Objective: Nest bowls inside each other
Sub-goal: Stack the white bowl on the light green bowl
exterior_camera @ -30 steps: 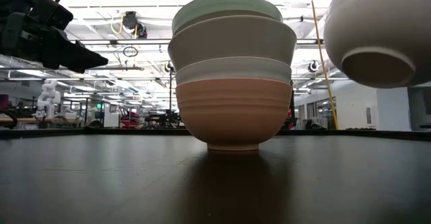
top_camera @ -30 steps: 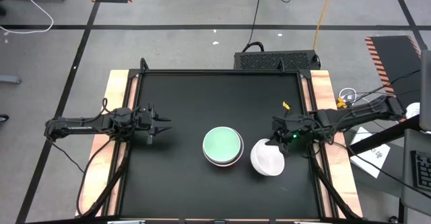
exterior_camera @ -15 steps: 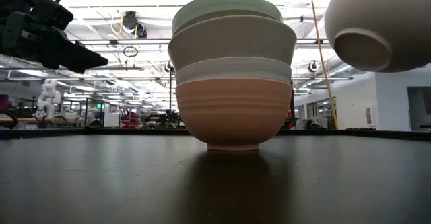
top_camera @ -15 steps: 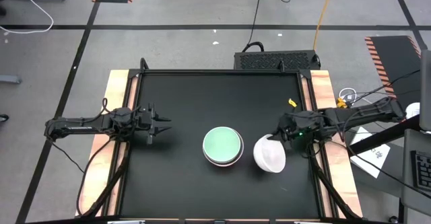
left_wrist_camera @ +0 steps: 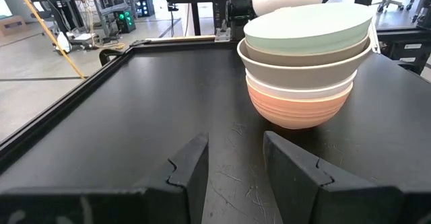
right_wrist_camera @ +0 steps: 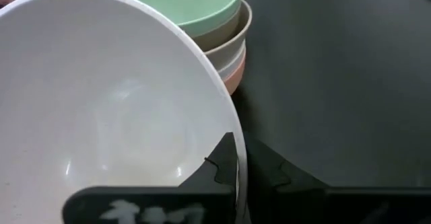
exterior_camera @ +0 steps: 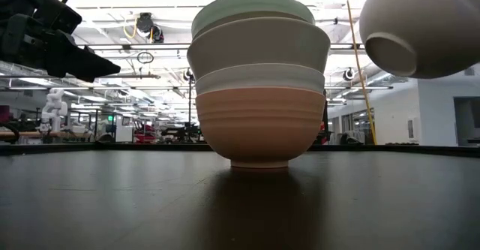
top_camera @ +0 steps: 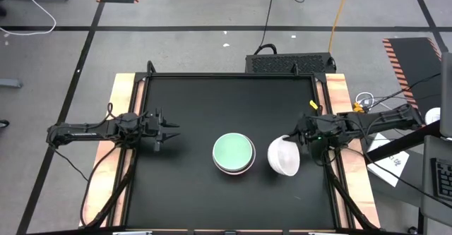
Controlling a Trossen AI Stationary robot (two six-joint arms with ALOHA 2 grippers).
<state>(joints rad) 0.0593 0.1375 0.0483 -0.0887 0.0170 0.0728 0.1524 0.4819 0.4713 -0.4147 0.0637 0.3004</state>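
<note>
A stack of bowls [top_camera: 234,153] stands on its salmon-orange bottom bowl [exterior_camera: 259,126]; above it sit a white one, a beige-grey one, a grey-brown one and a mint green one [left_wrist_camera: 306,27] on top. My right gripper [top_camera: 296,142] is shut on a second white bowl [top_camera: 284,156], which hangs in the air just right of the stack [exterior_camera: 259,77]. My left gripper [top_camera: 169,130] hovers open left of the stack, its fingers pointing at it [left_wrist_camera: 232,170]. My right gripper [right_wrist_camera: 241,158] pinches the white bowl's rim [right_wrist_camera: 232,140] on the side away from the stack, one finger [right_wrist_camera: 223,162] inside the bowl and the other [right_wrist_camera: 273,173] outside. The fingers come from the table's right. The bowl [exterior_camera: 420,25] is lifted clear and tilted, its foot [exterior_camera: 386,51] facing down and toward the stack.
The black table top [top_camera: 198,101] has raised rails along its edges and bare room on the far half and near the left arm. A dark box [top_camera: 289,63] sits behind the far edge. Cables lie right of the table.
My right gripper has drawn slightly toward the table's far-right and risen, still shut on the white bowl. The bowl has climbed a little and tipped, its foot turning from downward toward the stack. The left arm and the stack have kept still.
</note>
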